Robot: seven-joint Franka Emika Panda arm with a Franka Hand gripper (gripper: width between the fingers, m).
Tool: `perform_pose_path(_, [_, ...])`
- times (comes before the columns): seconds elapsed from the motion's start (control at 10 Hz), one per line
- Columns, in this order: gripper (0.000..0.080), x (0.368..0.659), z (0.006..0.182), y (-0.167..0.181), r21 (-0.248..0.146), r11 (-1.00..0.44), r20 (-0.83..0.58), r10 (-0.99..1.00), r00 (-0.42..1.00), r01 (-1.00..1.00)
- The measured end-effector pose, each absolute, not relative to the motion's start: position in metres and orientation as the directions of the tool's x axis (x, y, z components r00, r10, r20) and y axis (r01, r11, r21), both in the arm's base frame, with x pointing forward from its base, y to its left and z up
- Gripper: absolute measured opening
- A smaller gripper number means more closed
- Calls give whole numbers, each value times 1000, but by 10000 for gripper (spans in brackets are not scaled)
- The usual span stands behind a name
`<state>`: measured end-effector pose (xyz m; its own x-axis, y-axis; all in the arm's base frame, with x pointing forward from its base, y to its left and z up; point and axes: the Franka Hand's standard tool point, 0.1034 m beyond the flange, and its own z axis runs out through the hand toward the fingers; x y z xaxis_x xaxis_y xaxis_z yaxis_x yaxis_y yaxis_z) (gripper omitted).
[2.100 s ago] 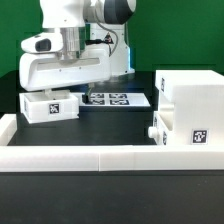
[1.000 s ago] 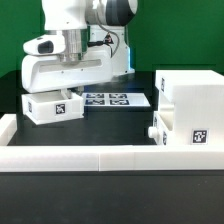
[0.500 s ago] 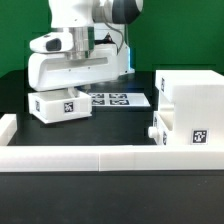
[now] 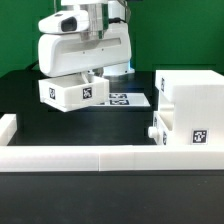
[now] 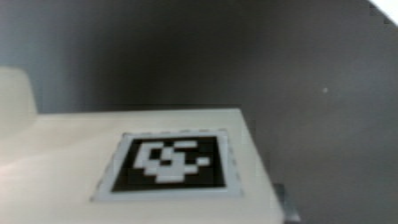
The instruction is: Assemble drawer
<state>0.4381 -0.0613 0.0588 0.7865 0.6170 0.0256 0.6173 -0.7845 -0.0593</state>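
One tray hangs tilted (off the table) in the gripper.

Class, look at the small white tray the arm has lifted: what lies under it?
Under the lifted tray is bare black table, with the marker board partly showing behind it. The tray hides the board's left part.

The arm has lifted the small tray off the table, seemingly tilted.

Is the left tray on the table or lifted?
Lifted: the tray hangs tilted under the claw, black table visible beneath it.
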Motion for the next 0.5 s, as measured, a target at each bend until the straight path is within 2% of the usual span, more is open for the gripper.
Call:
perform_pose_path(0.1, [41,442,58,-60,-73,-756,12,652,758,651])
perform_pose_path(0.3, [41,439,56,-61,-75,-752,11,657,754,655])
perform_pose_path(0.5, [42,438,55,-64,-71,-602,19,796,605,795])
